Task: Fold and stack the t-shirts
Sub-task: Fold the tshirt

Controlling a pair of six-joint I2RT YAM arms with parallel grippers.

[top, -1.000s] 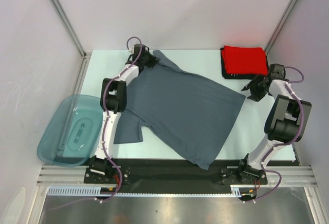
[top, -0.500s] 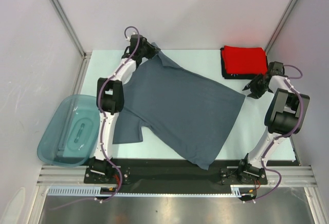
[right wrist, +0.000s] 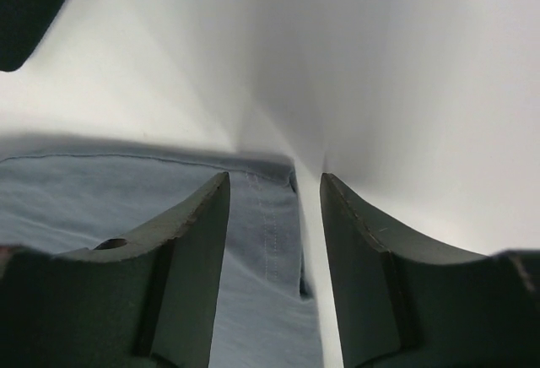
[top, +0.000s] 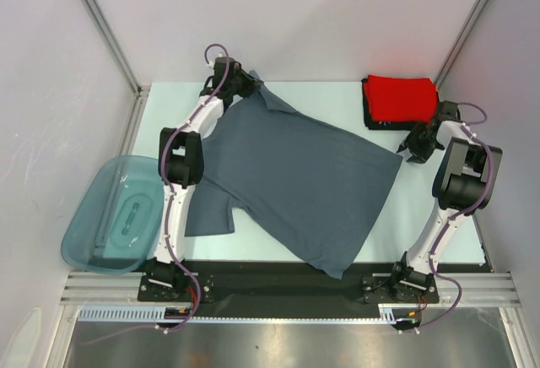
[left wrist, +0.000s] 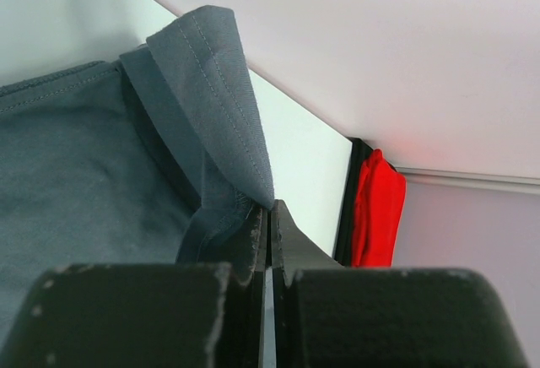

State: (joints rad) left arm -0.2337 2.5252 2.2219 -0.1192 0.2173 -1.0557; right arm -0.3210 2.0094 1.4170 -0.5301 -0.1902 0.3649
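Note:
A slate blue-grey t-shirt (top: 295,174) lies spread flat across the middle of the table. At its far left corner my left gripper (top: 251,81) is shut on a fold of the shirt's edge (left wrist: 219,106), which stands up from the jaw tips (left wrist: 270,209). My right gripper (top: 407,147) hovers open at the shirt's right corner. In the right wrist view that hemmed corner (right wrist: 266,216) lies between the two fingers (right wrist: 274,186). A folded red t-shirt (top: 401,96) rests on a folded black t-shirt (top: 371,120) at the back right.
A translucent teal tub (top: 118,213) sits off the table's left edge. White walls close in the back and both sides. A black strip (top: 278,279) runs along the near edge between the arm bases.
My left gripper has lifted the shirt's corner. My right gripper has lowered to the shirt's right corner.

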